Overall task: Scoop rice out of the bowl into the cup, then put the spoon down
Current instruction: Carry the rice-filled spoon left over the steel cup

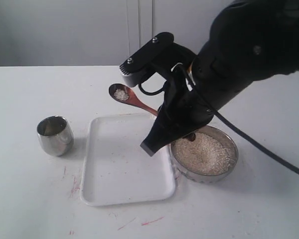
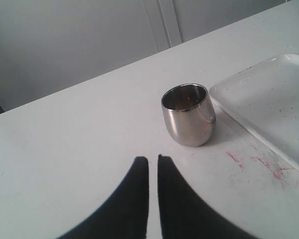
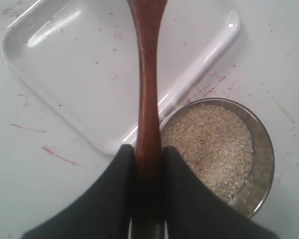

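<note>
My right gripper (image 3: 149, 152) is shut on the handle of the dark wooden spoon (image 3: 148, 84). The spoon (image 1: 132, 98) is held in the air above the far edge of the white tray, with a small heap of rice (image 1: 121, 94) in its oval bowl. The shallow bowl (image 1: 232, 145) stands right of the tray, filled with rice (image 1: 204, 153); from the right wrist the bowl (image 3: 267, 149) lies just beside the fingers. The steel cup (image 1: 55, 135) stands upright left of the tray. My left gripper (image 2: 153, 160) is slightly open and holds nothing, low over the table near the cup (image 2: 188, 115).
The white rectangular tray (image 1: 119, 169) lies between cup and bowl, with nothing on it. Faint red marks (image 1: 74, 185) stain the white table around it. The big black right arm (image 1: 239, 50) hides the table's far right. A grey wall stands behind.
</note>
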`<action>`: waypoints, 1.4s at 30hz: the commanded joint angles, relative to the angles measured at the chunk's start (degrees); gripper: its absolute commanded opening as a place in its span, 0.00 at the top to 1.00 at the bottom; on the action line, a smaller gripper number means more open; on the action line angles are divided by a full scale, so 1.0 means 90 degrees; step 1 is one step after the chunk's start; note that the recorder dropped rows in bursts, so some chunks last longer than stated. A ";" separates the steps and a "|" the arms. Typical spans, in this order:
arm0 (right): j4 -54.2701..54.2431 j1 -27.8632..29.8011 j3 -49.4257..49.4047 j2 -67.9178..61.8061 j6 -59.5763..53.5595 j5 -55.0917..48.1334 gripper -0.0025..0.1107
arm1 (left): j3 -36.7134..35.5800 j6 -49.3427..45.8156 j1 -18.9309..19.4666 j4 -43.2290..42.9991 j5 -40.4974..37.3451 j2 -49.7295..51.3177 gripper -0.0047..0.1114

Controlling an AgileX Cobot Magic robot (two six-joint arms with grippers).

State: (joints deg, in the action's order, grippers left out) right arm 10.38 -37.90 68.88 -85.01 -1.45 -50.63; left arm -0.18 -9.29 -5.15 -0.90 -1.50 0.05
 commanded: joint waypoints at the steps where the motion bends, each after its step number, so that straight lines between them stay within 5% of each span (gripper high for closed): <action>1: -0.0059 -0.0227 0.0356 -0.0381 -0.0157 -0.0121 0.97 | 0.0020 0.0009 -0.0018 0.0044 0.0041 -0.0006 0.84; 42: 0.0950 -0.0939 0.3924 -0.3521 -0.0969 -0.0897 0.98 | 0.0020 0.0009 -0.0018 0.0044 0.0041 -0.0006 0.84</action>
State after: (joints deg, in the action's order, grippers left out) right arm 17.99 -46.04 102.99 -116.13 -9.55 -59.37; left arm -0.18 -9.29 -5.15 -0.90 -1.50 0.05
